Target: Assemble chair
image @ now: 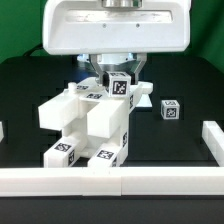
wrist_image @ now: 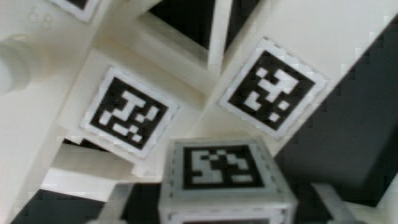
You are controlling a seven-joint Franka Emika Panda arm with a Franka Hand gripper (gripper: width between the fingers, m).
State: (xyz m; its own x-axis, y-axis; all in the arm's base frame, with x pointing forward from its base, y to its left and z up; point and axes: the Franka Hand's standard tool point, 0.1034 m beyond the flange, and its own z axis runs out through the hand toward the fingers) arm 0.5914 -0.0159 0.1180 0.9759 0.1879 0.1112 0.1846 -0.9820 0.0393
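Claw pinching a tagged leg block just above the chair.
Half-built, the chair stands mid-desk just beside the white rail; a loose tagged cube lies apart toward the exterior view's right.

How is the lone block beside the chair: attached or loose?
Loose: the block lies on the table, clear of the chair.

bright, even light from above washes out the white chair parts: top faces merge, side faces go grey. the black bench swallows any shadows. the exterior view is coarse; the wrist view is soft, its tags blurred.
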